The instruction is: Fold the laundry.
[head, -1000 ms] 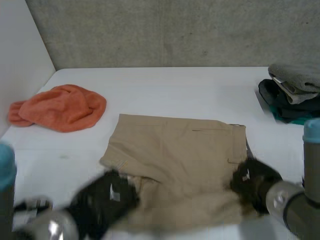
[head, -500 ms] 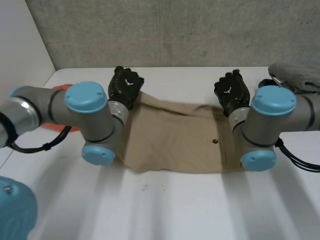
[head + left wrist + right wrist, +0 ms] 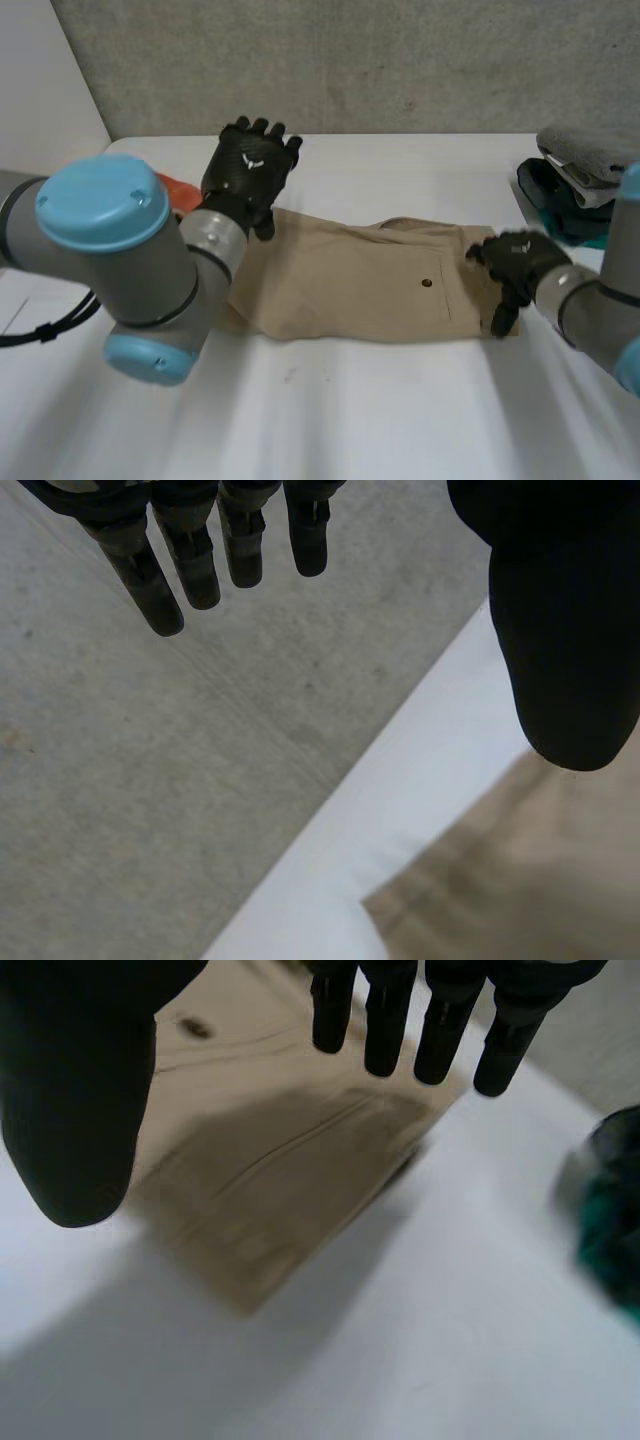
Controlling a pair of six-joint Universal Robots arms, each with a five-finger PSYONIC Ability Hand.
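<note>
So the tan shorts (image 3: 360, 280) lie flat mid-table (image 3: 380, 410), doubled into a long strip with a button facing up. To us they look like soft, light cotton: floppy, not slippery, and thickest at the waistband end. We'd pinch the corners of the short ends for the next fold. Our left hand (image 3: 250, 170) hovers over the far left corner, fingers spread, holding nothing. Our right hand (image 3: 520, 262) is over the right end, fingers loose, nothing pinched. An orange towel (image 3: 168, 188) peeks out behind the left arm, and a folded pile (image 3: 590, 185) sits far right
</note>
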